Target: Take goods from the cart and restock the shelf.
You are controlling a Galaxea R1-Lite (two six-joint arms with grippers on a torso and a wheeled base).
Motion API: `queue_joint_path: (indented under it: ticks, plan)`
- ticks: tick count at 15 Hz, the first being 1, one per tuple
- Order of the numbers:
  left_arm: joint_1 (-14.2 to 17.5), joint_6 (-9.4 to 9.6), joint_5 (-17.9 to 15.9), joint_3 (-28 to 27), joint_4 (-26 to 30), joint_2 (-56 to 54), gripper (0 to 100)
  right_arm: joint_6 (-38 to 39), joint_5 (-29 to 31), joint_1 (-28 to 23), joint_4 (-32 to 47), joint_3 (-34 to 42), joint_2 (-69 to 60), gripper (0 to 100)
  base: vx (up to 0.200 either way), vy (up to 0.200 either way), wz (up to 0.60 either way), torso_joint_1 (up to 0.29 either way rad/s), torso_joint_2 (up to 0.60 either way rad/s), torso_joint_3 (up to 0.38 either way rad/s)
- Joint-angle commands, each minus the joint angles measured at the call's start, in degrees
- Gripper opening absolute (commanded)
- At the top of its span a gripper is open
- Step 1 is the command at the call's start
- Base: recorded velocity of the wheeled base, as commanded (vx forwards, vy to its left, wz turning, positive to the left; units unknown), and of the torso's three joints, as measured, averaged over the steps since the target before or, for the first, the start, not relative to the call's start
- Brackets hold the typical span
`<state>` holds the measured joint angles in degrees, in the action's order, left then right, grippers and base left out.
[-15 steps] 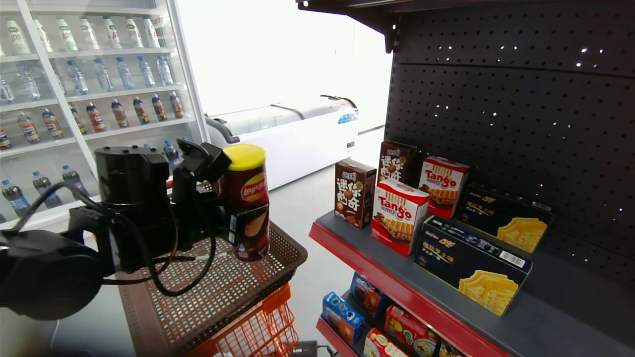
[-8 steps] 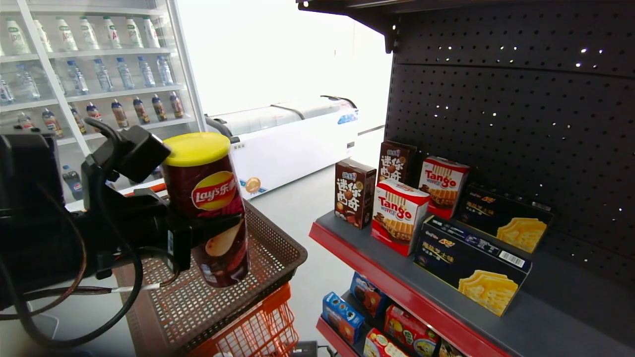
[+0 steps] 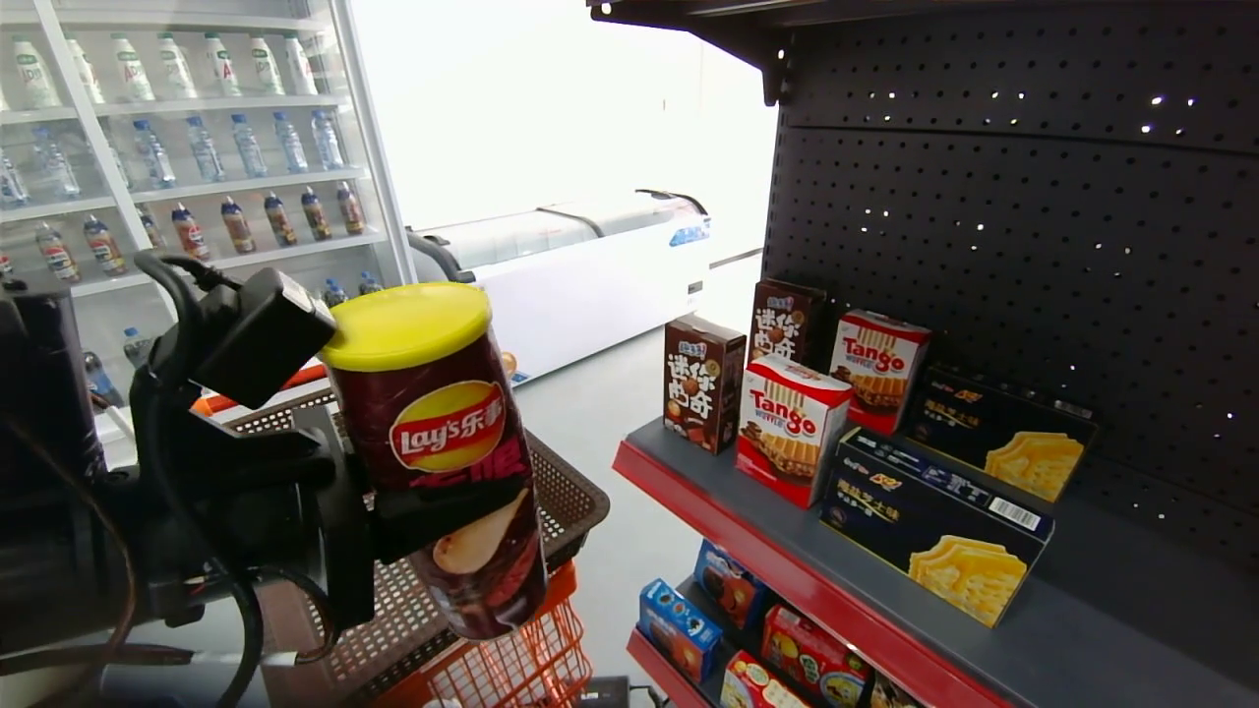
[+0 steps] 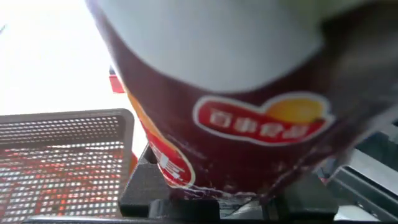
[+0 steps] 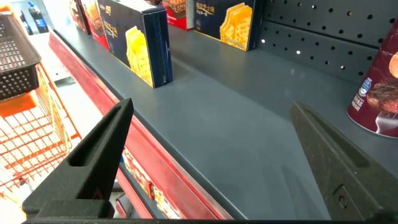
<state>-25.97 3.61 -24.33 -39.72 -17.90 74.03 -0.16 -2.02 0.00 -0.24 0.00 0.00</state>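
A dark red chips can point(image 3: 443, 433) with a yellow lid stands upright in the air over the near edge of the cart's brown basket point(image 3: 582, 500). My left gripper point(image 3: 418, 516) is shut on its lower half, one black finger crossing its front. In the left wrist view the can point(image 4: 249, 124) looms close above the basket point(image 4: 62, 149). My right gripper point(image 5: 211, 168) is open over a bare stretch of the grey shelf point(image 5: 236, 106), with nothing between its fingers. The shelf point(image 3: 777, 570) with its red front edge lies to the right of the can.
Chocolate boxes point(image 3: 700, 383), wafer boxes point(image 3: 792, 428) and blue cracker boxes point(image 3: 934, 536) stand on the shelf before a black pegboard. Another can point(image 5: 379, 93) stands by the pegboard. An orange wire basket point(image 3: 511, 669) sits under the brown one. Drink coolers and a chest freezer stand behind.
My left arm has carried the can off the basket's middle, first leftward, then up and nearer the head camera, so it looks much larger. The shelf goods have not moved.
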Motion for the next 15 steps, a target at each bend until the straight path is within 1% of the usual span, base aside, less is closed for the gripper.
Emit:
queue_joint_path:
  ticks: [1,3,5,6,8,13,15]
  plan:
    - [-0.8,-0.36,-1.0,1.0,0.0,-0.5,0,-0.1,-0.1,0.0,0.0,0.0,0.0,100,0.0,0.0,0.0,0.0,0.0,0.0]
    - [-1.5,-3.08,-1.1,0.9,0.0,-1.3,0,-0.1,-0.1,0.0,0.0,0.0,0.0,100,0.0,0.0,0.0,0.0,0.0,0.0]
    - [-2.3,-4.84,-1.2,1.1,0.0,-2.6,0,-0.1,-0.1,0.0,0.0,0.0,0.0,100,0.0,0.0,0.0,0.0,0.0,0.0]
    - [-2.3,-5.1,-1.3,1.1,0.1,-2.8,0,-0.2,-0.1,0.0,0.0,0.0,0.0,100,0.0,0.0,0.0,0.0,0.0,0.0]
    - [-2.3,-5.1,-3.2,1.8,0.1,-3.7,0,-0.1,-0.1,0.0,0.0,0.0,0.0,100,0.0,0.0,0.0,0.0,0.0,0.0]
    - [-2.2,-5.01,-3.4,3.1,0.0,-4.2,0,-0.1,-0.1,0.0,0.0,0.0,0.0,100,0.0,0.0,0.0,0.0,0.0,0.0]
    - [-2.2,-5.01,-3.4,3.1,0.1,-4.2,0,-0.1,-0.1,0.0,0.0,0.0,0.0,100,0.0,0.0,-0.6,0.005,0.0,0.007]
